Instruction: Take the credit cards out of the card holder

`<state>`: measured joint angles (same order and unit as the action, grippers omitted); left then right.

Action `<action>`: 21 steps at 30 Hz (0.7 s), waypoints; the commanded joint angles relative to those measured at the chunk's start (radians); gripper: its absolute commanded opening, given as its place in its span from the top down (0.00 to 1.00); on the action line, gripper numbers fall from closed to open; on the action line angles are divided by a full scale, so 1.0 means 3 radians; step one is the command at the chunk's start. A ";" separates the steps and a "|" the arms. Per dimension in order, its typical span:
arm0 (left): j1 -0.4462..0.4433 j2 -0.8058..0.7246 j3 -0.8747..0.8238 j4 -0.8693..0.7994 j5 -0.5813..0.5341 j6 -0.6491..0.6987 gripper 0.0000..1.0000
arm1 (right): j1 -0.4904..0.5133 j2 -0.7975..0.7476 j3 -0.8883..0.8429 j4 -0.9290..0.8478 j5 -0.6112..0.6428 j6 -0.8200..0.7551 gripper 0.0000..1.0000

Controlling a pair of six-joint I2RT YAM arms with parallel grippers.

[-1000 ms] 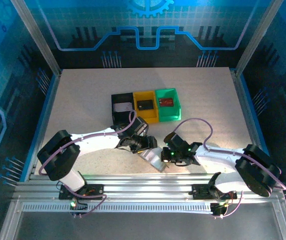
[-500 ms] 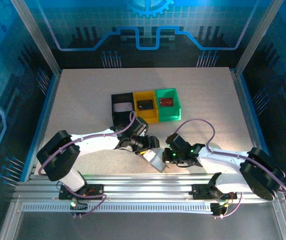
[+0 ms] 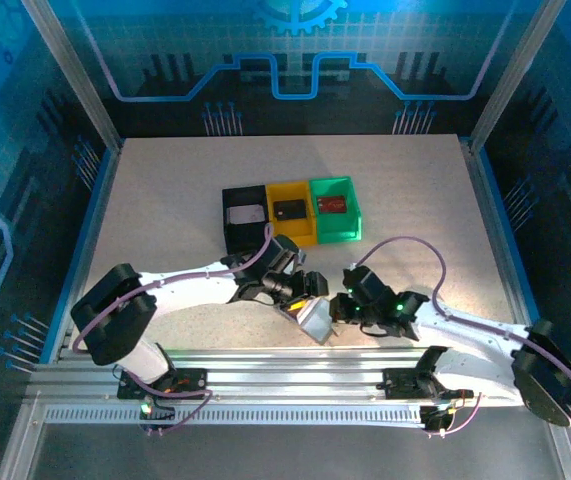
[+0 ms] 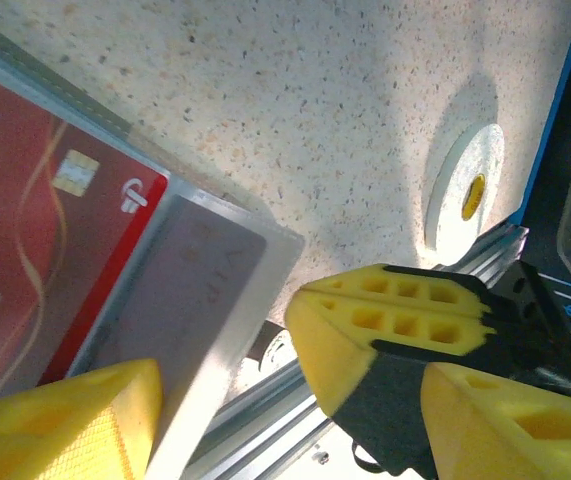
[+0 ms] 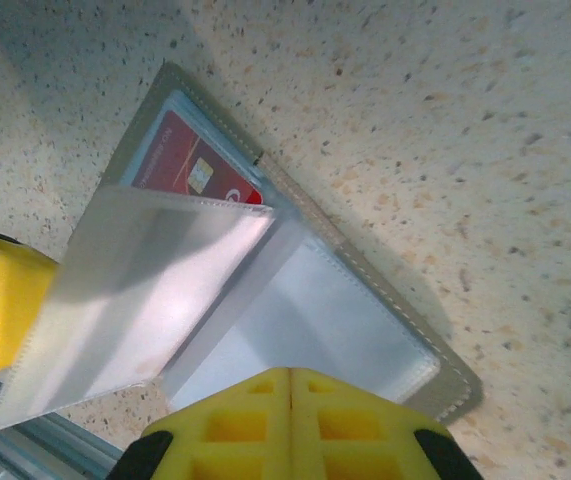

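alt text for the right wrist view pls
An open grey card holder lies on a speckled table, a red card tucked in one pocket and a clear leaf flipped outward. The right gripper, yellow fingers shut, sits at the holder's lower edge.

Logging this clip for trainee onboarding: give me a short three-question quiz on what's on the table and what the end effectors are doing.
1. Multiple choice: which bin holds the loose red card? A) black bin B) yellow bin C) green bin
2. True or false: the card holder is empty of cards.
3. Fill in: the right end effector has its jaws ____.
Key: 1: C. 2: False, a tucked red card sits in one of its sleeves. 3: shut.
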<state>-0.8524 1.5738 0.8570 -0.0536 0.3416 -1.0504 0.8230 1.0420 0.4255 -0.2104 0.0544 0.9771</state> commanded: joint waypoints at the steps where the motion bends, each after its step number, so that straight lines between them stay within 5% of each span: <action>1: -0.0070 0.0094 -0.0075 0.0157 0.0109 -0.0111 0.30 | -0.0053 -0.0266 -0.0068 -0.0331 0.0207 0.0080 0.97; 12: -0.0156 0.0201 -0.0021 0.0140 0.0101 -0.0091 0.30 | -0.0024 -0.0738 -0.0180 -0.0715 0.0313 0.0455 0.89; 21: 0.0172 -0.0401 -0.0058 -0.0653 -0.0517 0.0243 0.29 | 0.0479 -0.0309 -0.0089 -0.0424 0.0492 0.0890 0.76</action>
<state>-0.8330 1.5311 0.8501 -0.1345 0.2802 -1.0348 0.9237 0.9089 0.3794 -0.3611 0.1577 1.1648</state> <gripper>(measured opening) 0.708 0.229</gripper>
